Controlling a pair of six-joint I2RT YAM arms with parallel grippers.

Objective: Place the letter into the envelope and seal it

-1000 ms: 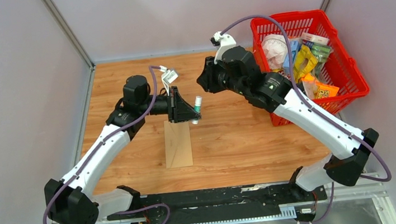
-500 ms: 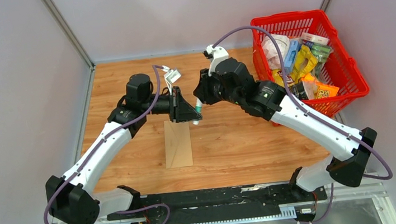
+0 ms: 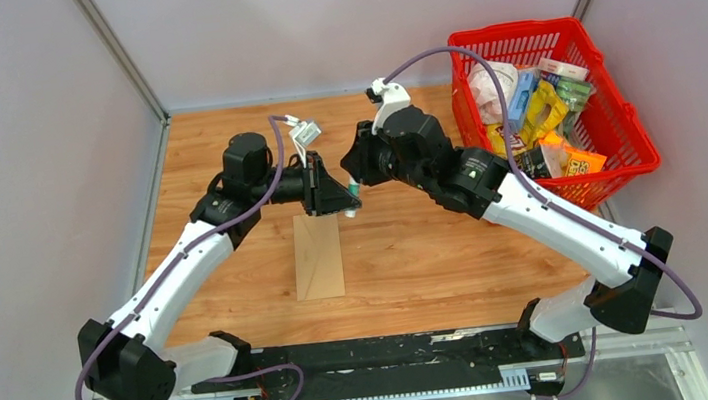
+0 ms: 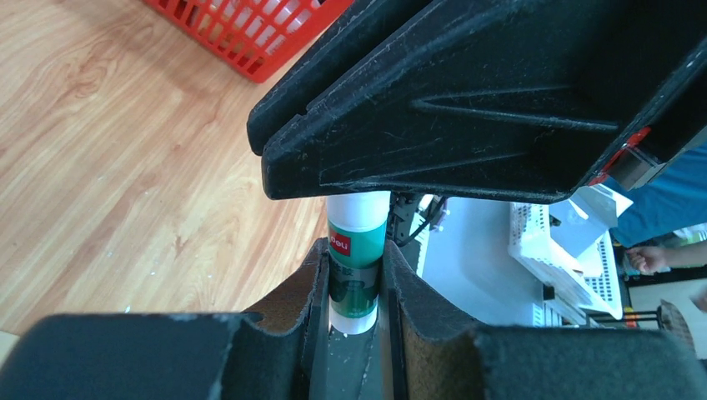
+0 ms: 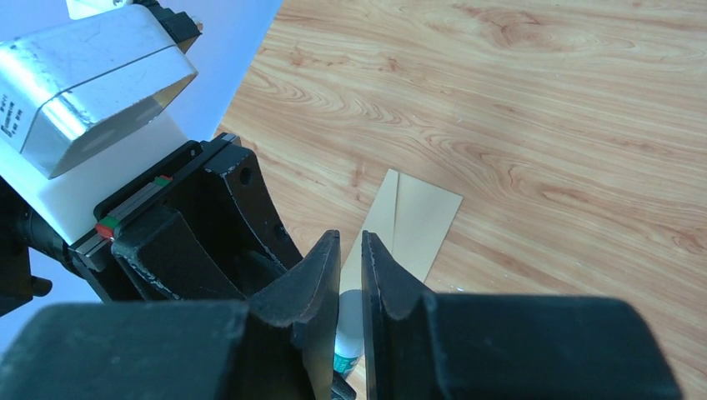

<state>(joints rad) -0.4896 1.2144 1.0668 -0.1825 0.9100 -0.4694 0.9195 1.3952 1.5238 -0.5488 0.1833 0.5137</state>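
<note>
The tan envelope point(image 3: 318, 256) lies flat on the wooden table, also seen below the fingers in the right wrist view point(image 5: 414, 218). The letter is out of view. My left gripper point(image 3: 343, 202) hovers above the envelope's far end, shut on a green-and-white glue stick point(image 4: 357, 250). My right gripper point(image 3: 356, 180) meets it from the right. Its narrow jaws point(image 5: 351, 242) are closed around the stick's white cap end point(image 5: 350, 312). In the left wrist view the right gripper's black fingers point(image 4: 467, 108) cover the top of the stick.
A red basket point(image 3: 629, 126) full of packets stands at the back right, close behind the right arm. Grey walls enclose the table on three sides. The arm bases and a black rail run along the near edge.
The right gripper has moved a short way to the glue stick and narrowed its jaws around the cap end. The left arm and envelope have stayed put.
</note>
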